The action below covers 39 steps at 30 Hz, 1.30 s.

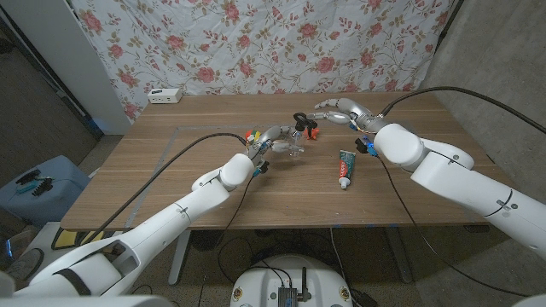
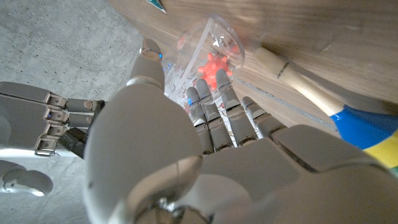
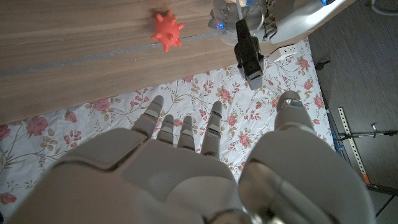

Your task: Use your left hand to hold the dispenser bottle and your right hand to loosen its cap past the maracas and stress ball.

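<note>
The wooden surface (image 1: pixel 171 183) carried everything. The left hand (image 1: pixel 271 141) wrapped its fingers (image 2: pixel 219 112) around the clear bottle (image 1: pixel 294 147) near the middle of the surface, holding it. The right hand (image 1: pixel 339 112) hovered just beyond the bottle's black cap (image 1: pixel 300 121), fingers spread and holding nothing. A toothpaste tube (image 1: pixel 345 168) lay on the near side of the bottle, off toward the right arm. A maraca (image 2: pixel 323 99) rested just beside the bottle. The orange spiky ball (image 3: pixel 166 32) sat close behind the bottle.
</note>
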Motion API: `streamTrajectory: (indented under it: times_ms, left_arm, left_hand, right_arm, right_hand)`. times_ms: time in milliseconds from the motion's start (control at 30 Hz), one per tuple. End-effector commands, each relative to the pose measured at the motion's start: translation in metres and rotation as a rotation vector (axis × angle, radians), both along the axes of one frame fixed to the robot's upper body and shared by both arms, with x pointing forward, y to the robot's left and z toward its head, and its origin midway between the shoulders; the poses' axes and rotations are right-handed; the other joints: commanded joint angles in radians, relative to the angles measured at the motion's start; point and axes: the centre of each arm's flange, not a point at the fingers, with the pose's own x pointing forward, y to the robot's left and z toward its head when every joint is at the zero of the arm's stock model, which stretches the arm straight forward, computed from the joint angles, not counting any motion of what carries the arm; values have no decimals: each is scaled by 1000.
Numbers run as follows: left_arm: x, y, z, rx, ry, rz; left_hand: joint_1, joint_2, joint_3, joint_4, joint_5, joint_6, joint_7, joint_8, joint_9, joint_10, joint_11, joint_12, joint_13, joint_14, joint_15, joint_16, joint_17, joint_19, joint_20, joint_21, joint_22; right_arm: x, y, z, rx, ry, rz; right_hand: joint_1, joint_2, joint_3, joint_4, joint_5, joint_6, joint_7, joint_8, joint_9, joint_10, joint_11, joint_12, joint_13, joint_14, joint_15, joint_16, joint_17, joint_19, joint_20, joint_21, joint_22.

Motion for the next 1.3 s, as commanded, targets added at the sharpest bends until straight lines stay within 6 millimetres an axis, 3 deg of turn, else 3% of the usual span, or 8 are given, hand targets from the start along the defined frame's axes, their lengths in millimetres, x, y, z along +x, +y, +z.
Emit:
streamTrajectory:
  times_ms: [33,600,900,1300]
  left_arm:
    - [2,-3,0,3,6,-5]
    - [5,-4,1,8,8,-6]
    - [5,-6,1,13,9,-14]
    - [5,-8,-1,11,13,-21]
  left_hand:
    - [5,91,64,52,6,74,-10,11,-1,43,-38,24,109,39,-111,2,3,9,-70,-2,1]
    - [-2,92,72,53,8,82,-12,21,-3,48,-39,27,115,46,-112,-2,7,10,-72,-2,1]
    - [-6,94,76,54,9,83,-14,25,-4,46,-34,27,117,48,-112,-5,9,9,-71,-3,1]
    - [-8,94,82,53,11,81,-11,28,-6,48,-35,29,121,48,-110,-8,11,9,-71,-3,1]
  right_arm:
    - [2,13,6,-76,0,-43]
    - [4,24,10,-142,2,-57]
    - [7,25,8,-145,17,-61]
    - [7,20,6,-146,33,-87]
  right_hand:
    - [26,1,17,-4,-6,18,-2,9,6,-3,-1,5,4,2,12,9,2,7,0,8,2]
    - [80,1,39,-9,-10,32,-15,18,12,-5,-3,6,4,4,10,11,2,17,-3,10,2]
    - [146,1,66,-12,-14,50,-65,31,18,-12,-6,6,4,3,9,11,2,19,-4,10,2]
    - [196,1,87,-11,-16,77,-86,45,22,-13,-11,7,4,3,7,11,1,24,-8,10,2]
